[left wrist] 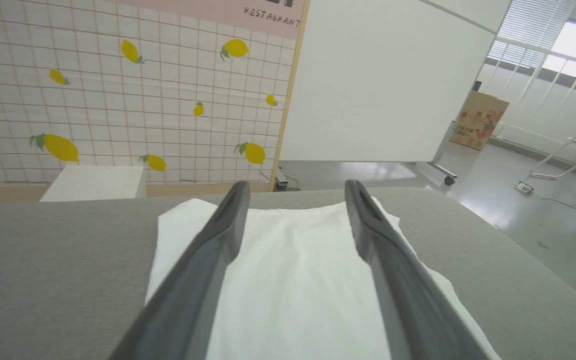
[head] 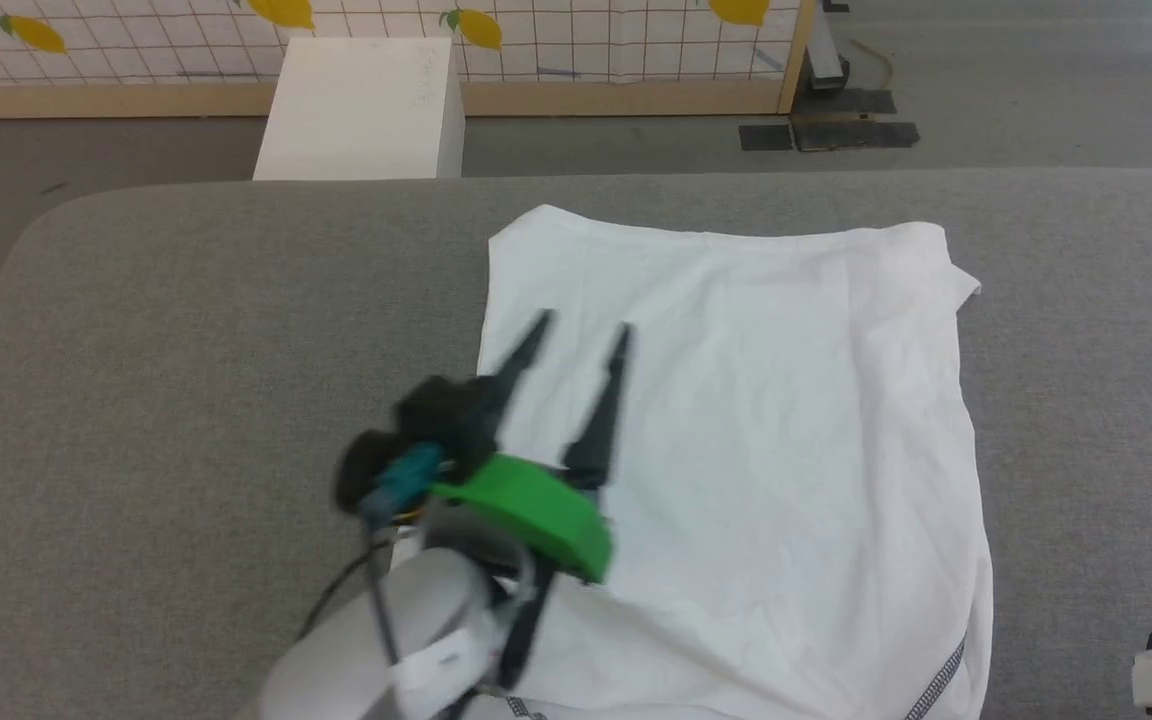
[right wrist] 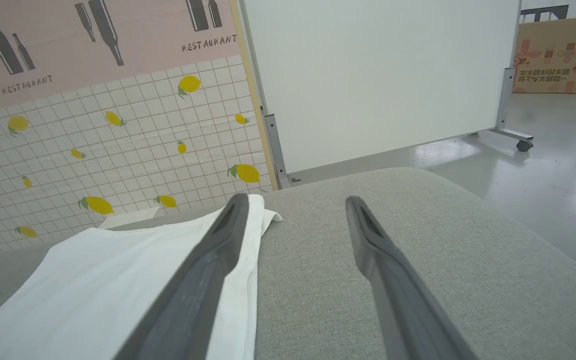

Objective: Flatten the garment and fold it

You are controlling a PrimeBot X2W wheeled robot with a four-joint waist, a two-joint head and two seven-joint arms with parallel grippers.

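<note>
Currently garment (head: 756, 420) lies flat on desk (head: 186, 350), long axis away from robot. Left gripper (head: 586, 325) over its left edge, nearer; right gripper (right wrist: 295, 199) just off right edge. Both jaws wide open, empty.

The left end effector (head: 585, 322), spread wide (somewhat blurred), seemingly hovers over the white garment (head: 786, 420).
</note>
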